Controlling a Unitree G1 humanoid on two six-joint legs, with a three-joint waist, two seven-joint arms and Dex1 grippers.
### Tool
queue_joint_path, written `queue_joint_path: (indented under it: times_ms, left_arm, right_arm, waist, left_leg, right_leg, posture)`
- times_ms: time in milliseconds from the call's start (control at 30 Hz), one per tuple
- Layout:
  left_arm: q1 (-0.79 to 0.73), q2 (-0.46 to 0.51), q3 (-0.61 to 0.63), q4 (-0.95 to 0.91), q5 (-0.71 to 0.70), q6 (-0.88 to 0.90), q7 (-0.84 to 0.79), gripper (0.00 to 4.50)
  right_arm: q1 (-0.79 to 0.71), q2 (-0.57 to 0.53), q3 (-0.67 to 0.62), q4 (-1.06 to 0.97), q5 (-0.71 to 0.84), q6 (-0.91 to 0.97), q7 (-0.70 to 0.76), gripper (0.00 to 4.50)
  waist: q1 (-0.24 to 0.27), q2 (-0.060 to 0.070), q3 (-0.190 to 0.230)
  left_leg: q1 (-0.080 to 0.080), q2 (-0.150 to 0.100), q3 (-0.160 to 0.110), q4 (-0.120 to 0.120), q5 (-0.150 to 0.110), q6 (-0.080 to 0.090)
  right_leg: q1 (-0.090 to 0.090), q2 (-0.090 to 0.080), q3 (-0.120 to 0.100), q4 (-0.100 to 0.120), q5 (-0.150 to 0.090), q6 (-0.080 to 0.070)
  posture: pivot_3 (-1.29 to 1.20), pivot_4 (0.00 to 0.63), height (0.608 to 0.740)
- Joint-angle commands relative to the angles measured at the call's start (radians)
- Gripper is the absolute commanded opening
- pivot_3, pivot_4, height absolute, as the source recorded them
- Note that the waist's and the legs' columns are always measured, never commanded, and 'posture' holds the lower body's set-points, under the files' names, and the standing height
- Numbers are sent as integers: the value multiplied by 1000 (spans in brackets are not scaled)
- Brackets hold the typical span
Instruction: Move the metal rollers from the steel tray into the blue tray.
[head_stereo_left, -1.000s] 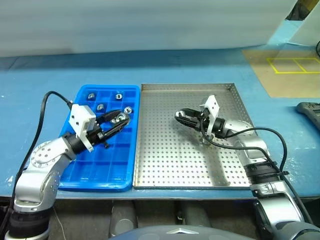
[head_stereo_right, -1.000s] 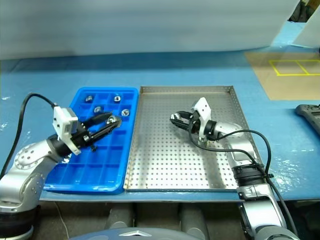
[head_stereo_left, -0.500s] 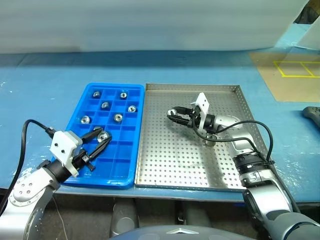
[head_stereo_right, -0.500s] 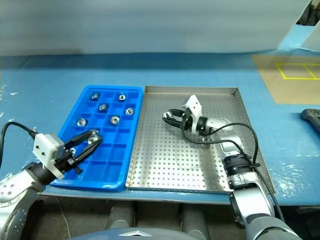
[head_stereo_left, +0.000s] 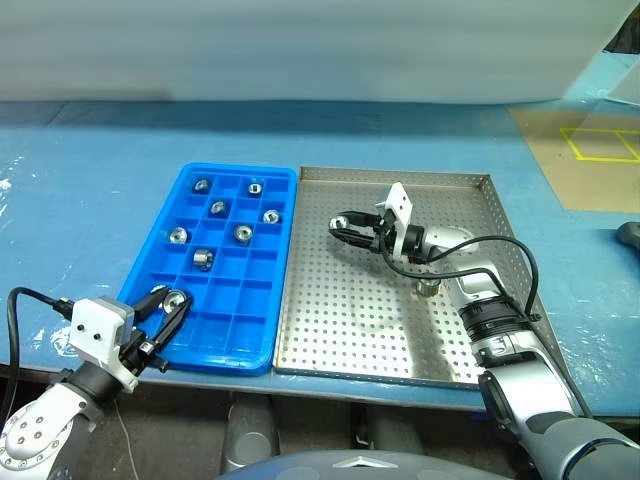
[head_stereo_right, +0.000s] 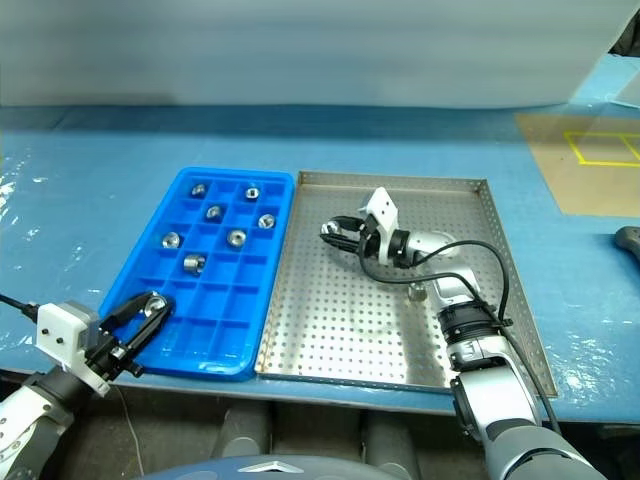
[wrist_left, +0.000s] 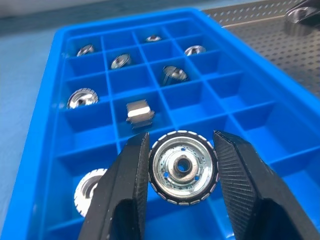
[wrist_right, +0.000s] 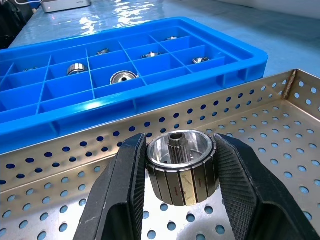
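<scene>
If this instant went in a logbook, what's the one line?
left gripper: shut on shiny metal roller | right gripper: shut on second roller over perforated steel tray | blue compartment tray: eight rollers

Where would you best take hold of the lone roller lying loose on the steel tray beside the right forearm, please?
Grip the loose roller across its round side wall, coming straight down. It seems to stand on end on the steel tray floor, leaving opposite sides free; a cable runs close by, so avoid a sideways approach. The right gripper already holds another roller.
</scene>
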Motion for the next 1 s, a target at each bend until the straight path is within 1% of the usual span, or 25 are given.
queue_joint_path:
  times_ms: [33, 267, 367, 533, 767, 833, 933, 1000]
  left_arm:
    - [12, -1, 1, 42, 38, -42, 7, 1612]
    - [14, 12, -25, 187, 81, -124, -46, 1612]
    - [-2, 19, -43, 222, 91, -145, -57, 1612]
    - [-18, 32, -75, 224, 108, -129, -43, 1612]
    - [-30, 50, -80, 183, 96, -76, -30, 1612]
    - [-27, 55, -73, 161, 90, -54, -26, 2337]
    - [-31, 61, -63, 128, 81, -20, -12, 3232]
    - [-45, 60, -52, 95, 55, 13, 7, 3932]
  right_arm:
    - [-24, 0, -15, -21, 12, -18, 9, 1676]
    - [-16, -2, -17, -34, 13, -14, 4, 1676]
    - [-11, -3, -18, -38, 13, -14, 2, 1676]
    - [-5, -3, -20, -47, 14, -11, -6, 1676]
    - [1, -2, -20, -54, 15, -10, -13, 1676]
    - [2, -2, -21, -56, 16, -10, -15, 1676]
    - [3, -2, -21, -57, 17, -10, -16, 1676]
    - [3, -1, -21, -57, 17, -10, -17, 1676]
  waist:
    - [5, 0, 0]
    - [11, 1, 0]
    - [10, 2, -1]
    - [11, 5, -3]
    - [12, 7, -4]
    - [12, 7, -4]
    - [12, 7, -4]
    - [11, 7, -4]
  left_leg:
    - [0, 0, 0, 0, 0, 0]
    - [1, 1, 0, 0, 0, 0]
    - [2, 1, 0, 0, 1, -1]
    - [3, 1, 0, -1, 1, -1]
    - [3, 2, 0, -1, 2, -3]
    - [3, 2, 0, -1, 2, -3]
    - [2, 3, 0, -1, 2, -3]
    - [2, 2, 0, -1, 2, -3]
  right_leg:
    - [0, 0, 0, 0, 0, 0]
    - [0, 0, -1, 0, 0, 0]
    - [1, 0, 0, 1, 0, 0]
    - [3, 0, -1, 2, 0, 0]
    - [3, 0, -3, 2, 0, 0]
    - [3, 0, -3, 2, 0, 0]
    - [3, 0, -3, 2, 0, 0]
    - [3, 0, -3, 2, 0, 0]
  posture:
    - [347, 150, 740]
    - [335, 150, 740]
    - [335, 150, 740]
    - [321, 150, 740]
    - [312, 150, 740]
    - [312, 150, 740]
    - [312, 150, 740]
    - [310, 150, 740]
